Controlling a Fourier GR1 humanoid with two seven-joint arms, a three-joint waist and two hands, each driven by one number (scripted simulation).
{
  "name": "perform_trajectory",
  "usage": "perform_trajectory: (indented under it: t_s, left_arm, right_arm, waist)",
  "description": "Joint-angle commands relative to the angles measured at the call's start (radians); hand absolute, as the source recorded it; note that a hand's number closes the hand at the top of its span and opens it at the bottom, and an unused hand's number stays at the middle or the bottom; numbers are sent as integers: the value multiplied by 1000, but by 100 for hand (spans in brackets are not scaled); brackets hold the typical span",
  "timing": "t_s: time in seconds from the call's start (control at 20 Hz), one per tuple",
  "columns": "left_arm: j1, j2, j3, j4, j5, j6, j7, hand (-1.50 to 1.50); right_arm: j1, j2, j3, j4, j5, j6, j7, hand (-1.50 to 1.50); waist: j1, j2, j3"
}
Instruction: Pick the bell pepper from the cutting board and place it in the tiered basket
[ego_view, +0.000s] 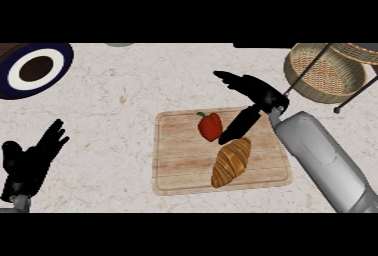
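- The pepper (210, 126) is seen lying on the board (177, 170); it has not been lifted, so nothing of the carrying or placing is judged done.
- The right robot hand (247, 102) is held above the board's far right corner, spread wide, with nothing in it: its fingers (230, 77) are stretched out to the left and slightly toward the far side of the table (111, 100), and its thumb (238, 126) is pointed down beside the pepper.
- The pepper is found just to the left of that thumb; whether the two touch cannot be told from this view.
- The step in hand is judged to be the approach to the grasp; the closing round the pepper, the lift, the carry and the release are all left.
- The basket (325, 75) is set to the right of and beyond the right robot hand, near it but apart from the board; its wicker bowl and dark frame rods are seen, and no pepper is held in it.
- A croissant (231, 162) is laid on the board, on the near side of the thumb and just below the pepper; it is judged a thing to be left alone in the grasp.
- The left robot hand (29, 160) is shown open and at rest by the left edge, fingers up, well apart from the board.
- The table is of pale, mottled stone. A dark blue bowl (33, 70) with a white inner ring is set at its far left corner, well away from both robot hands.
- Of the room beyond the table nothing can be made out.
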Motion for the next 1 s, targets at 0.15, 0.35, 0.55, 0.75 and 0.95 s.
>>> perform_trajectory:
  t_s: [0.15, 0.35, 0.55, 0.75, 0.95]
  left_arm:
    - [53, -21, 8, -38, -23, 7, 35, 0]
    - [43, -24, 41, 2, -39, -22, 22, 0]
    - [58, -59, 22, -61, -81, 19, 53, 0]
    - [60, -56, 73, -48, -61, -34, 40, 0]
    - [45, -87, 72, -19, -99, -42, 36, 0]
  right_arm:
    - [-65, 59, -9, 56, -36, 138, 180, -150]
    - [-20, 16, -27, -29, 1, 179, 234, -150]
    - [-74, 32, -60, 60, 40, 200, 278, -150]
    - [-86, 42, -126, 131, 55, 243, 240, -150]
    - [27, 53, -120, 33, 63, 282, 244, -150]
  waist:
    - [-8, 0, -3]
    - [-18, -1, -4]
    - [-10, 1, -3]
    - [-7, 3, -3]
    - [-14, 1, -3]
